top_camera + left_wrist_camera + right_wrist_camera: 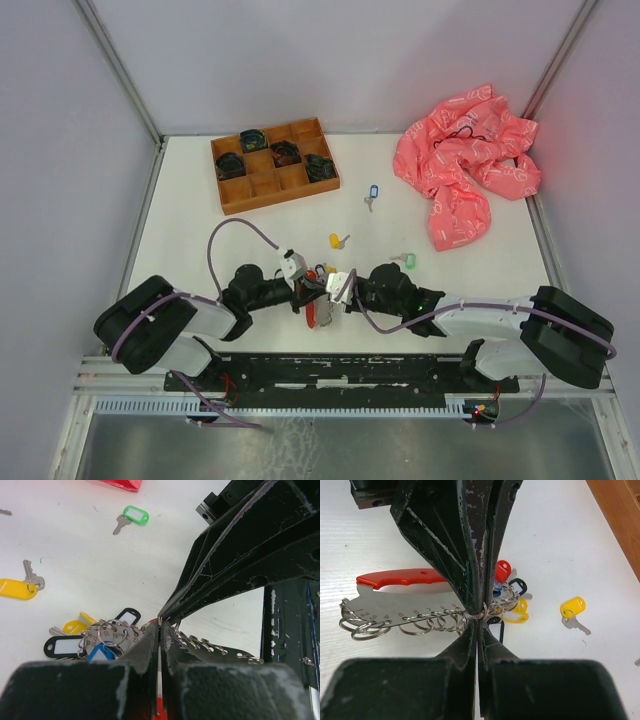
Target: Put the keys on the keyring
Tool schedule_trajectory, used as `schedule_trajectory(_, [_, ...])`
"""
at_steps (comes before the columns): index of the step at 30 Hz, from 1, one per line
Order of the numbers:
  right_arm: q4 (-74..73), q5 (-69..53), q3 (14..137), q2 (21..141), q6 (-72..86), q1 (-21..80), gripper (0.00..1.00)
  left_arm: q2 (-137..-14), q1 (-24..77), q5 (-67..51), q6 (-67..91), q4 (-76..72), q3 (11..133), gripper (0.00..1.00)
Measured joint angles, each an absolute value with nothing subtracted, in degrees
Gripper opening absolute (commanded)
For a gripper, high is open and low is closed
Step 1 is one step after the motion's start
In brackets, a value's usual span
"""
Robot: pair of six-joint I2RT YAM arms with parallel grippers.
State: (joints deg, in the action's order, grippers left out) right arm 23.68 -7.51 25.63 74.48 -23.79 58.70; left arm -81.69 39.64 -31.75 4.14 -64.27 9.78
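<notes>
1. Where the keyring lay, on the near side of the wooden tray and well apart from it, the left gripper had its fingers pressed together on it.
2. The right gripper pinched the same ring from the opposite side, fingers likewise closed.
3. Several tagged keys already hung in that bunch; task judged partly done.
4. Outstanding, right of the tray: yellow key, blue key, green key, all lying loose, none gripped.

- The white desk is lit brightly and evenly from above; only faint, soft shadows are cast.
- A pink tint is thrown onto the right wall.
- The left claw and right claw are blurred up close.
</notes>
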Motion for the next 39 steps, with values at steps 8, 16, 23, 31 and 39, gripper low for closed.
schedule_trajectory(8, [27.55, -9.28, 24.99, 75.96, -23.29, 57.74, 0.01, -83.7, 40.05, -29.58, 6.85, -69.78, 8.4, 0.03])
schedule_trajectory(16, [16.95, -9.47, 27.66, 68.97, -29.5, 58.39, 0.01, -81.97, 40.62, -28.88, 6.79, -68.49, 8.47, 0.22])
schedule_trajectory(23, [10.48, -11.44, 31.11, 68.75, -32.51, 58.39, 0.01, -81.34, 40.62, -30.61, 6.17, -63.24, 10.79, 0.26])
schedule_trajectory(31, [6.74, -11.97, 32.6, 70.06, -34.63, 58.5, 0.01, -81.58, 40.62, -33.41, 5.08, -59.24, 12.36, 0.08])
schedule_trajectory(39, [5.58, -9.74, 32.67, 69.91, -34.85, 58.78, 0.01, -81.58, 40.64, -34.79, 3.99, -57.89, 12.78, 0.03])
